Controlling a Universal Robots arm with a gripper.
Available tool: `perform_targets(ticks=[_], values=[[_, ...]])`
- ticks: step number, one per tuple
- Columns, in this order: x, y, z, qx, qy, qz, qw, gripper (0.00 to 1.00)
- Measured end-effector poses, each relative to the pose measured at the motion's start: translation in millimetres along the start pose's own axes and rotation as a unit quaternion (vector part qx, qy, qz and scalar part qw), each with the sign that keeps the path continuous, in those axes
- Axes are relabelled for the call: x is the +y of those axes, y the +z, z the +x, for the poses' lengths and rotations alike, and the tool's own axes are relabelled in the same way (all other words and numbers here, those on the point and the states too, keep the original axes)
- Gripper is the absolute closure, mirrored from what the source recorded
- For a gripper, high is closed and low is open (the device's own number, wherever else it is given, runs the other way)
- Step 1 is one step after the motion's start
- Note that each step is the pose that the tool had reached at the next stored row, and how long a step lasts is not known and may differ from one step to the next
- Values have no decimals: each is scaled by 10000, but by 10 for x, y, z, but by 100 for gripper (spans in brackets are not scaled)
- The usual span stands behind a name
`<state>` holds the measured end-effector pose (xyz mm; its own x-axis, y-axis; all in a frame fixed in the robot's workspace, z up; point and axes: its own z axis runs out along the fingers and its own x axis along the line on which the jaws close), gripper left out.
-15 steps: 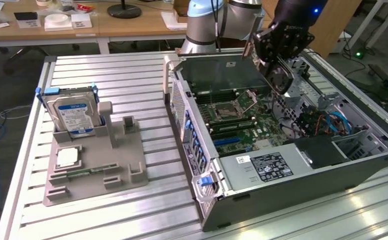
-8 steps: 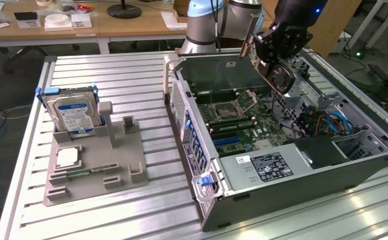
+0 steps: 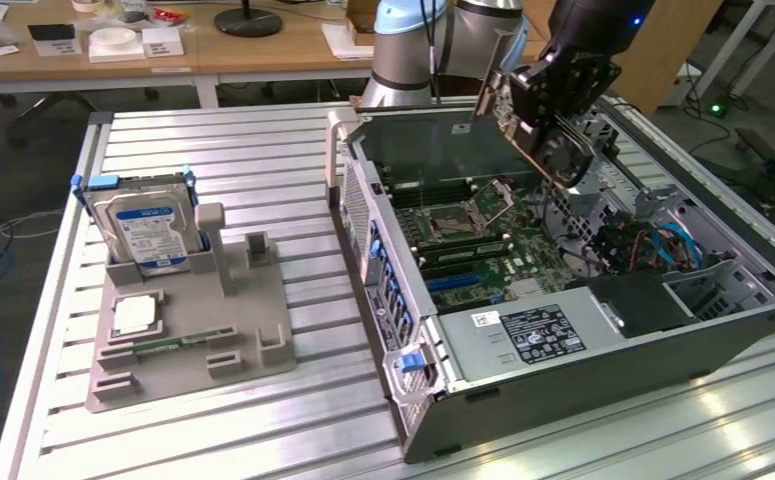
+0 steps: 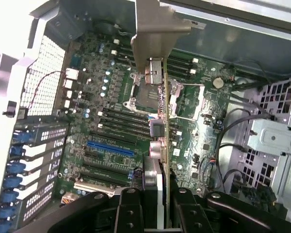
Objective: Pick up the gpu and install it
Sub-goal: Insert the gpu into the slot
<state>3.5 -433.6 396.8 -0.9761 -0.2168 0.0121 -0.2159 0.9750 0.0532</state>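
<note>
Installation is at the carry-in stage: the gripper (image 3: 554, 95) is clamped on the gpu (image 3: 569, 150), holding it aloft over the far part of the open case (image 3: 360, 190), clear above the motherboard (image 3: 487, 245). Seating it, I judge, calls for lining its lower edge with the blue slot (image 4: 110, 148). Open room lies over the board; blue cables (image 3: 677, 245) and a metal cage (image 3: 707, 290) crowd the exterior view's right.
</note>
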Motion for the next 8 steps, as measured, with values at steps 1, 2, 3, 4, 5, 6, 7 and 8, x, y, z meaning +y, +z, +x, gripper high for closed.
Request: perform_targets(ticks=[1,2,3,4,5,6,7,8], values=[[0,0,0,3,-53,0,10000,72],[0,1,0,5,-104,1,9999,72],[0,1,0,8,-149,1,9999,72],[0,0,0,10,-185,2,9998,72],[0,1,0,11,-220,2,9998,72],[0,1,0,13,-253,2,9997,72],[0,1,0,15,-282,2,9996,72],[0,1,0,15,-302,-1,9995,72]])
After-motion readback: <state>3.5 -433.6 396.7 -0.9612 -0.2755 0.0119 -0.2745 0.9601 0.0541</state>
